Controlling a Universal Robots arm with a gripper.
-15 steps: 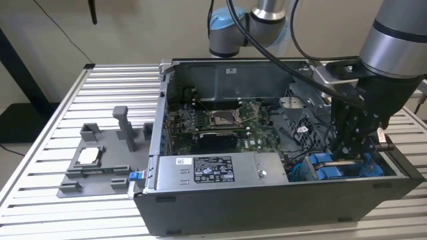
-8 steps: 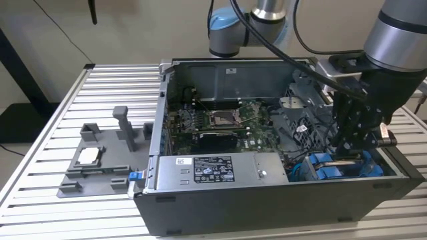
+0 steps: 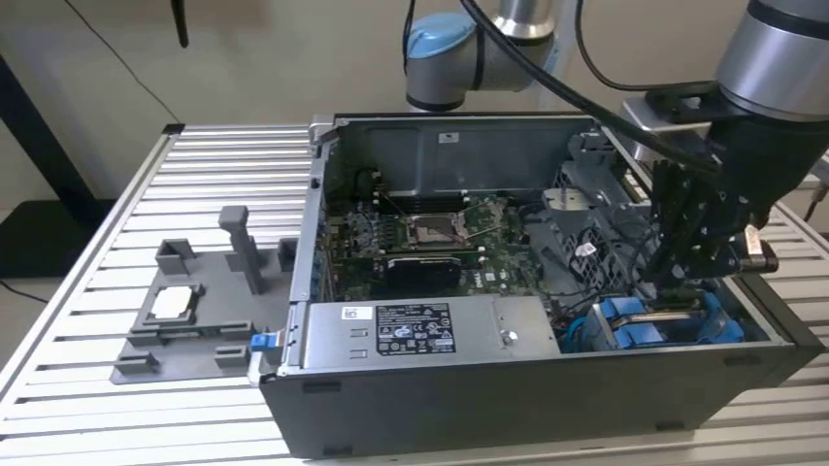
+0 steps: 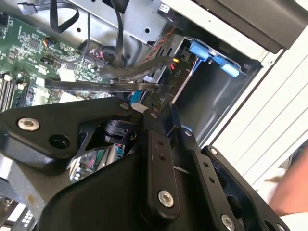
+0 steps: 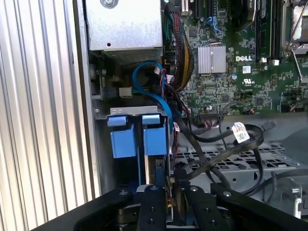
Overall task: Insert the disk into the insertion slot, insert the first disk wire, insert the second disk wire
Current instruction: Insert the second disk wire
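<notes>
The gripper (image 3: 682,282) reaches into the insertion slot (image 3: 667,320) beside the blue carrier; its jaws are slightly open. The disk wire (image 5: 216,144) looks thin and floppy, probably best gripped at its stiff connector.

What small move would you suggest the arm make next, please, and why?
Probably a slow, short descent toward the blue carrier, keeping off the black cables. The gripper hangs just above that carrier in a corner of the case, and the cables loop close beside it, so a quick or sideways move might snag them.
</notes>
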